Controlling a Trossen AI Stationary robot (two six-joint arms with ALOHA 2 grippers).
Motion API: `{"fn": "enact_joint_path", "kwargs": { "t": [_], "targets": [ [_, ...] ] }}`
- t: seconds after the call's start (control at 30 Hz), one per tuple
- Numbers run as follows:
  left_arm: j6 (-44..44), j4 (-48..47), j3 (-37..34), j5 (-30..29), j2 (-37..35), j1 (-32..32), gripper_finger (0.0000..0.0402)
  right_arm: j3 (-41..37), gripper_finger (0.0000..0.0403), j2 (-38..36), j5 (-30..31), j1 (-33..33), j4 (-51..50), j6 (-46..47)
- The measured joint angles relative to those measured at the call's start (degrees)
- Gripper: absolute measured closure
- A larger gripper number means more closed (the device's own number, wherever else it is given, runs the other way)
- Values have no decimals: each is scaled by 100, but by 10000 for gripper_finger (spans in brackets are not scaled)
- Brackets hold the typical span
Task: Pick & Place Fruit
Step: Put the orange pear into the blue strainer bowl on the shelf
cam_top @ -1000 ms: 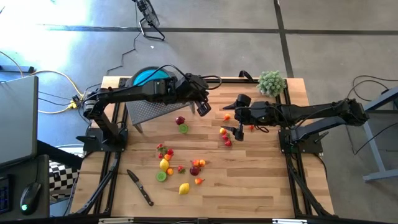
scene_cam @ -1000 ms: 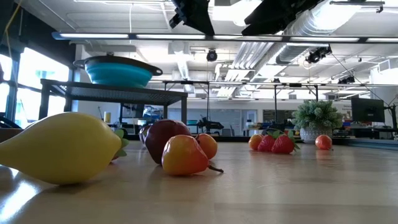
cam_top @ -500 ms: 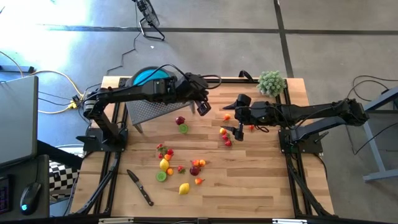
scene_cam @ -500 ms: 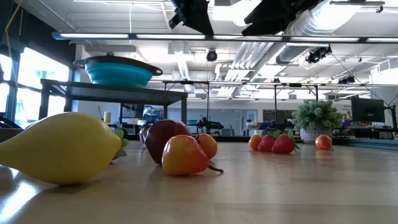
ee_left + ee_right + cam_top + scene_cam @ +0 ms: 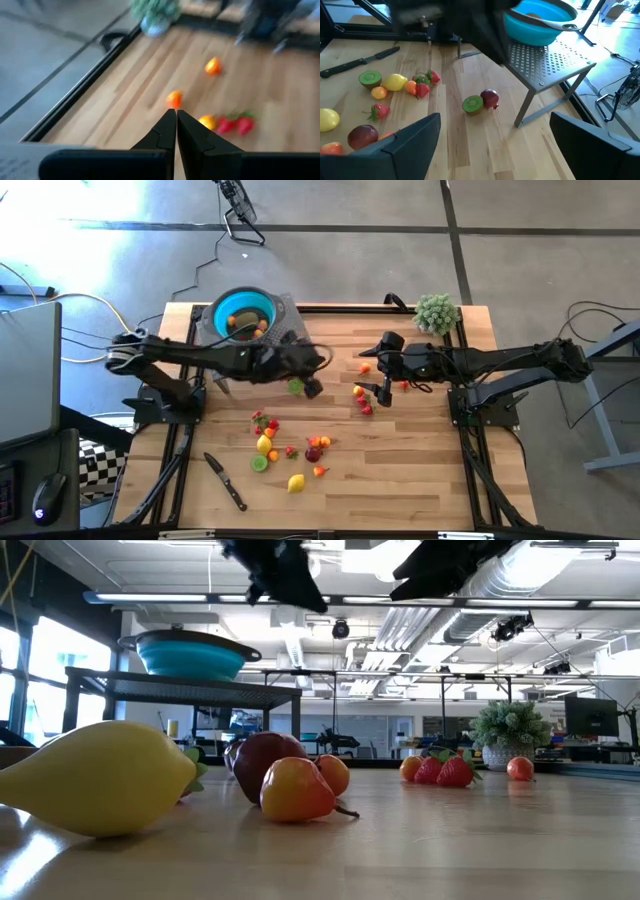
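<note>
Small toy fruits lie scattered on the wooden table: a kiwi half (image 5: 295, 386) beside a maroon fruit (image 5: 490, 97), a cluster with a yellow lemon (image 5: 296, 482) toward the near edge, and red and orange ones (image 5: 362, 400) at the middle. The teal bowl (image 5: 243, 315) stands on a perforated metal rack (image 5: 545, 60) at the far left, with some fruit in it. My left gripper (image 5: 312, 387) is shut and empty, above the table just right of the kiwi half. My right gripper (image 5: 383, 393) is open and empty, above the red fruits at the middle.
A black-handled knife (image 5: 225, 480) lies near the front left. A fuzzy green plant ball (image 5: 436, 312) stands at the far right corner. Black frame rails run along the table's edges. Bare wood shows at the near right.
My left arm has swung quickly from above the rack toward the table's near edge, uncovering the teal bowl. Its gripper now hangs beside the kiwi half, still shut. The fruit has not moved.
</note>
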Motion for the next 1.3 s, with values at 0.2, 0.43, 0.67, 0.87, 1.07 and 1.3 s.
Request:
{"fn": "enact_joint_path", "kwargs": {
  "t": [0.2,0.43,0.67,0.87,1.07,1.3],
  "targets": [
    [176,750,-1211,-45,-1057,-561,391,-2,34,0,-6,0,-37,-9],
    [396,907,-2070,-681,-2171,-1387,391,-2,34,0,-5,0,68,-10],
    [924,985,-2771,-931,-3168,-2009,391,-2,34,2,-5,0,477,-9],
    [1004,913,-3686,-1009,-4207,-2063,391,-2,34,1,11,1,1216,-9],
    [963,1023,-4346,-920,-5269,-2066,391,-2,34,1,12,0,1619,-7],
    [1173,935,-4727,-8,-6316,-2065,391,-2,34,1,11,2,1634,9]
  ]
}}
